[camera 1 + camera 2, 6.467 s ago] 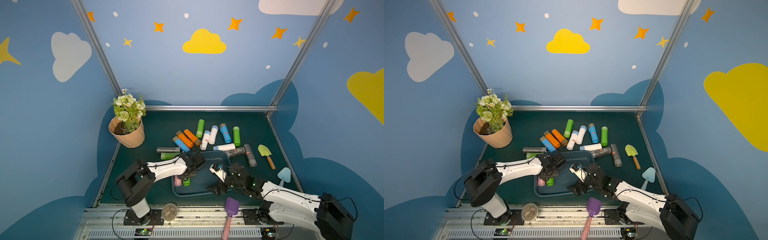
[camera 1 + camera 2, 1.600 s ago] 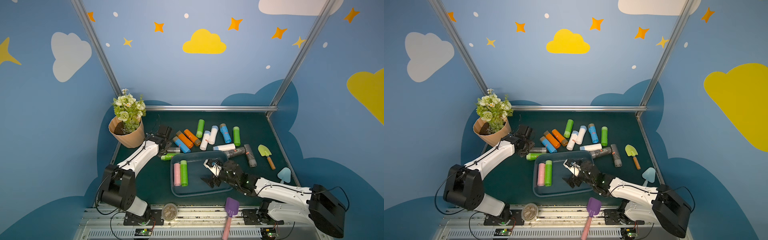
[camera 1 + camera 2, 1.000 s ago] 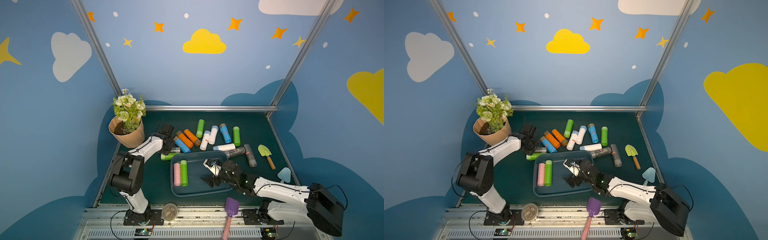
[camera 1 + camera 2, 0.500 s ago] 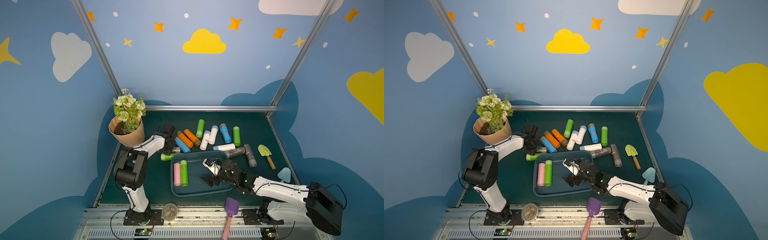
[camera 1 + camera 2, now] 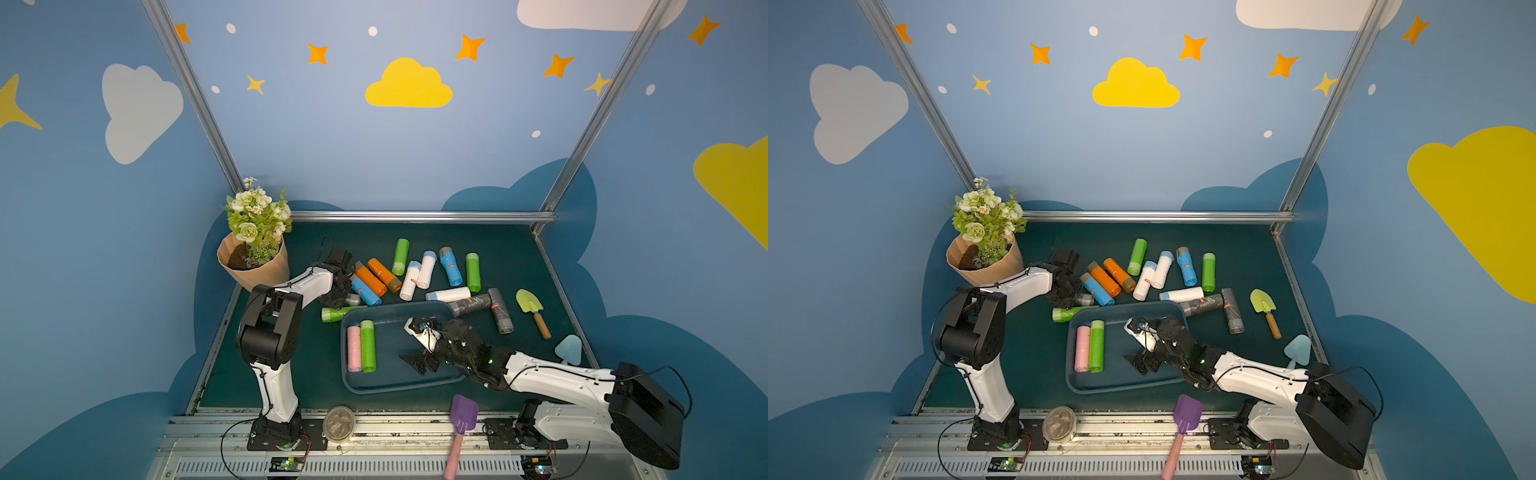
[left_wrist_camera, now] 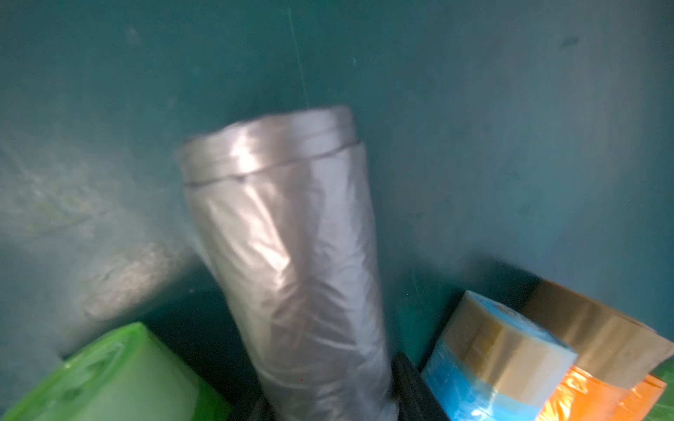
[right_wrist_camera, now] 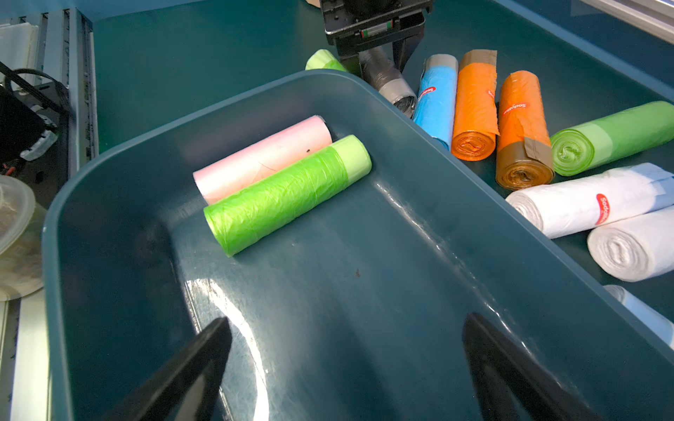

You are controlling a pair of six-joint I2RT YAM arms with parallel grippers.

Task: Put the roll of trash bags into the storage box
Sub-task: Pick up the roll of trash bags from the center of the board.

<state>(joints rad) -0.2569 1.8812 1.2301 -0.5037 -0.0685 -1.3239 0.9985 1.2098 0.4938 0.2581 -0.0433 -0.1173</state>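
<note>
The storage box [image 5: 395, 306] [image 5: 1125, 305] is a dark teal tray on the mat, and it holds a pink roll [image 5: 353, 349] and a green roll [image 5: 368, 345]. My left gripper [image 5: 343, 293] [image 7: 377, 54] reaches down just behind the box's far left corner. It is closing on a grey roll of trash bags [image 6: 291, 237] [image 7: 388, 82] lying on the mat, one dark finger [image 6: 412, 386] on each side. My right gripper [image 5: 415, 345] [image 7: 346, 320] hangs open over the bare box floor [image 7: 328, 291] with nothing between its fingers.
Blue and orange rolls [image 7: 474, 105] lie right beside the grey one, and a green roll [image 5: 336, 312] lies at the box's far left corner. Several more rolls lie behind the box. A flower pot [image 5: 257, 266] stands back left, a green trowel [image 5: 530, 305] lies at the right.
The left arm has folded in while its gripper settled onto the grey roll and its jaws are a little wider open than before. The right arm has barely moved.
</note>
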